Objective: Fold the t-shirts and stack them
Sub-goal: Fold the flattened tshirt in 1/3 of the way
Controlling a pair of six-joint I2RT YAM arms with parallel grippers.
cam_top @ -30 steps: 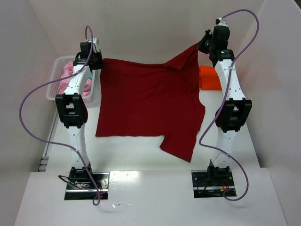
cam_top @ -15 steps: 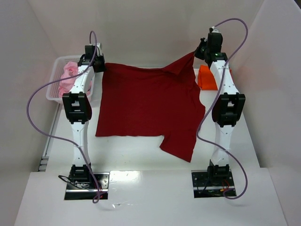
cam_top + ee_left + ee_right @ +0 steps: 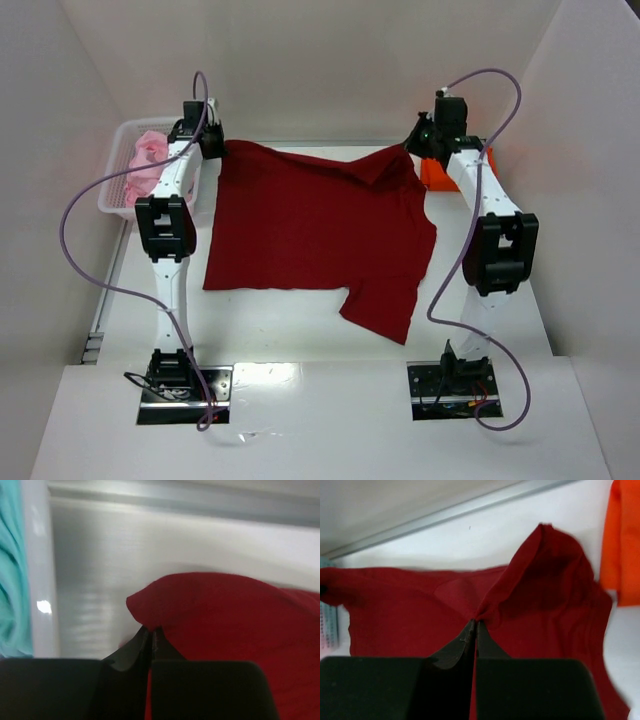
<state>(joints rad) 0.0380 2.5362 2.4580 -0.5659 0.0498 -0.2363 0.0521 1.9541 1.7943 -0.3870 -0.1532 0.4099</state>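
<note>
Seen from above, the red shirt (image 3: pixel 310 225) lies spread on the white table (image 3: pixel 300 330), with one sleeve trailing toward my bases. My left gripper (image 3: pixel 151 632) is pinched together on the shirt's far left corner, next to the basket (image 3: pixel 112 205). My right gripper (image 3: pixel 474 627) is pinched together on cloth near the far right shoulder, where the shirt rises in a small peak.

The overhead view is too small to show either pair of jaws. Each wrist camera shows its jaws closed, with red cloth caught at the tips.

The left wrist camera shows a teal shirt (image 3: pixel 12 570) beyond the basket's white wall. From above, only pink shirts (image 3: pixel 145 160) show in the basket.

An orange shirt (image 3: pixel 440 172) lies just beside the red shirt's right edge, partly hidden behind my right arm. The right wrist camera shows the orange shirt's near edge plainly.
</note>
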